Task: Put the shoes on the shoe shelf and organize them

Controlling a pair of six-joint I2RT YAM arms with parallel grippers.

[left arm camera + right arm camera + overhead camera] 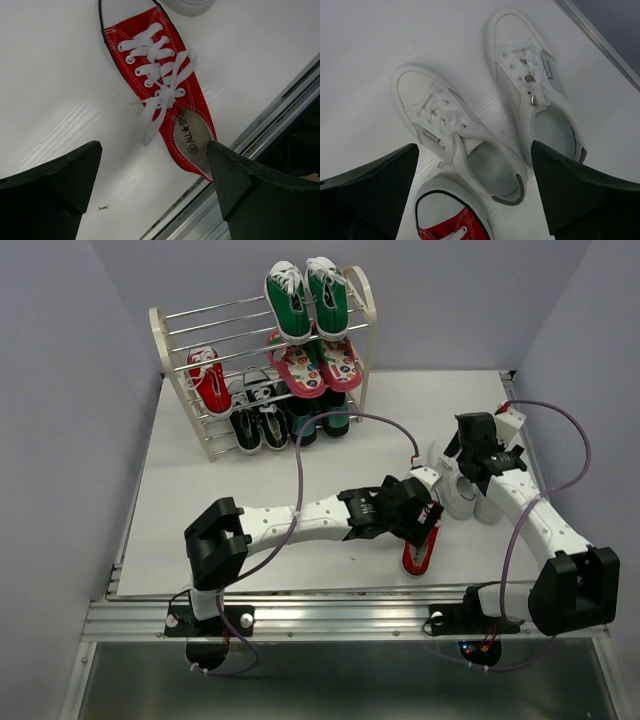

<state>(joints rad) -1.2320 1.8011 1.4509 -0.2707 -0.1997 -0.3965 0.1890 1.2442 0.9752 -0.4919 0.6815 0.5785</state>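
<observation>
The shoe shelf (pixel 156 320) stands at the table's back left. It holds one red sneaker (pixel 208 380) on a middle tier and the black pair (pixel 255 415) at the bottom. The other red sneaker (pixel 420 548) lies near the front edge, also in the left wrist view (pixel 160 95). My left gripper (pixel 415 515) hangs open just above it (pixel 152 150), one finger over the heel, not touching. The white pair (pixel 465 495) lies on the table at the right (pixel 470 145). My right gripper (pixel 470 455) is open above it (pixel 474 150).
Green sneakers (pixel 305 295) sit on the shelf's top tier and pink patterned sandals (pixel 315 365) below them, with dark shoes (pixel 320 420) under those. The red sneaker's heel lies close to the table's front metal rail (pixel 280 115). Its toe (pixel 455 225) nearly touches the left white shoe.
</observation>
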